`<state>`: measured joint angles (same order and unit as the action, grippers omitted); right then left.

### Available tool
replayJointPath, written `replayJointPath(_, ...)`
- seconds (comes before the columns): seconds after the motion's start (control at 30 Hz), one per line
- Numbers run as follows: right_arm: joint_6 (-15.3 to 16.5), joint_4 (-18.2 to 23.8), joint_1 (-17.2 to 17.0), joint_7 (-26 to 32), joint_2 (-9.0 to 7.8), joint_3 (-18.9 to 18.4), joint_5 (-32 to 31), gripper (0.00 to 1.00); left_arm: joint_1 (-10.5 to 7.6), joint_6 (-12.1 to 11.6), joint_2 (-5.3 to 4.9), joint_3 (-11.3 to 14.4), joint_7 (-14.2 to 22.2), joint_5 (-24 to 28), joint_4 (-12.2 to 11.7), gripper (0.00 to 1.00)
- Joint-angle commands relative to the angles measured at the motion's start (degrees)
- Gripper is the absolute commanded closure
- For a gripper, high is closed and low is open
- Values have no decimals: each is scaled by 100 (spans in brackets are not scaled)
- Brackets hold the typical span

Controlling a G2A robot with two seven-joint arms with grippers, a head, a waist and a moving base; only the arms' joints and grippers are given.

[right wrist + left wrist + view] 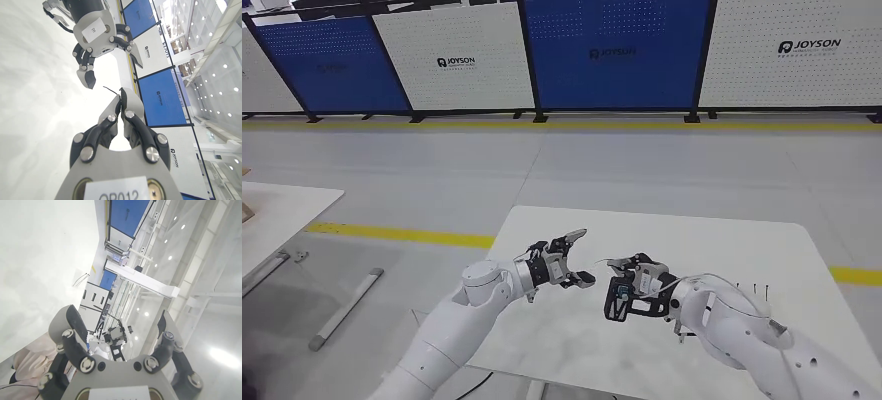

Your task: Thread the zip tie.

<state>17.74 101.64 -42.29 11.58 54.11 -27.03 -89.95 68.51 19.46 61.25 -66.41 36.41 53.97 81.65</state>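
Note:
My right gripper [120, 94] is shut on a thin black zip tie [110, 90], whose short curved end sticks out past the fingertips. It hovers above the middle of the white table [692, 230]. My left gripper [115, 75] faces it a short way off, open, with nothing between its fingers. The tie's free end points into the gap between those fingers without touching them. From above, the left gripper [585, 258] and the right gripper [617, 265] are nearly tip to tip. In the left wrist view my left gripper [118, 311] frames the right gripper [113, 336] beyond.
A few spare black zip ties [752, 290] lie on the table near its right edge, also in the left wrist view as zip ties [81, 279]. Another white table [282, 210] stands at the far left. Blue and white panels [612, 50] line the back.

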Motion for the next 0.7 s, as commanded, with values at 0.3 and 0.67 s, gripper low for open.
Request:
replayJointPath(0.3,2,-3,0,-3,3,0,0,100,-10,2,-17,84,121,183,-19,0)
replayJointPath(0.67,2,-3,0,-3,3,0,0,100,-8,-70,34,165,-78,401,-38,53)
